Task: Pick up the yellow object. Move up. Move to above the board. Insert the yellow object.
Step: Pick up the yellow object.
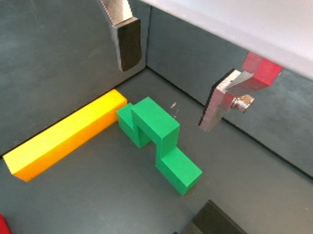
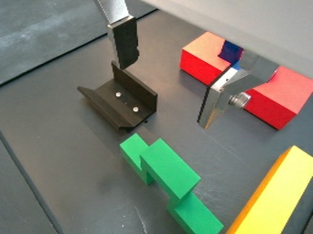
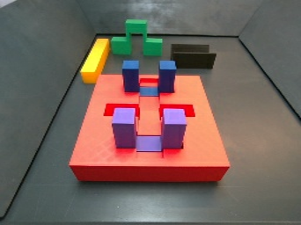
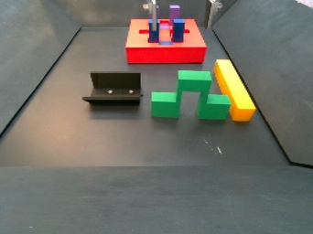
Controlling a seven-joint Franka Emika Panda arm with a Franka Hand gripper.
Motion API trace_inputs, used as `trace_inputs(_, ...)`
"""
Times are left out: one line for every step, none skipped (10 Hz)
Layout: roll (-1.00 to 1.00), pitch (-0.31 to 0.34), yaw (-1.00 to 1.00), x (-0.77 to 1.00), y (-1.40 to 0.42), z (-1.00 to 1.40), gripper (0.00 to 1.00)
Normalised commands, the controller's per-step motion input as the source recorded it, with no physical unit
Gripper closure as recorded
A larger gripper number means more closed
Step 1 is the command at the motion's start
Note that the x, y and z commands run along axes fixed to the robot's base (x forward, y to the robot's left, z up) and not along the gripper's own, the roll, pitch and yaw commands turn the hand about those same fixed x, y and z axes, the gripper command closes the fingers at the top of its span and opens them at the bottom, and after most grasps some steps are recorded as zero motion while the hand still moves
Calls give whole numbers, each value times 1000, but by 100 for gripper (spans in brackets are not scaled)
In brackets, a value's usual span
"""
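Observation:
The yellow object (image 1: 68,134) is a long yellow-orange bar lying flat on the dark floor, also visible in the wrist view (image 2: 275,196) and in both side views (image 3: 94,59) (image 4: 232,89). My gripper (image 1: 167,96) (image 2: 164,96) hangs open and empty, high above the green arch-shaped block. Nothing sits between its silver fingers (image 1: 124,41). In a side view its fingertips just reach in at the top edge (image 4: 210,11). The board (image 3: 106,145) (image 4: 146,53) (image 2: 202,57) is a thick red slab carrying upright blue blocks (image 3: 130,72) and purple blocks (image 3: 123,127).
A green arch-shaped block (image 1: 156,137) (image 4: 188,94) lies right beside the bar, touching its end in a wrist view. The fixture (image 2: 119,99) (image 4: 113,90) stands on the floor near the green block. Grey walls enclose the floor on all sides.

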Motion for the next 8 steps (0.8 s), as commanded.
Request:
trace_inputs(146,0,0,-94,-329,-294,0)
trace_inputs(176,14,26,-263,-509,-517,0)
trace_inputs(96,29,31,-586,-420,-714,0)
trace_inputs(50,27,17,-677,-271,-723,0)
trace_inputs(27,11,0,-714,-177,-663,0)
trace_inputs(24,0,0,-717,-154,-631,0)
trace_inputs(29,0,0,-723,-143,-643,0)
trace_inputs(37,4,0,-774,-177,-691,0)
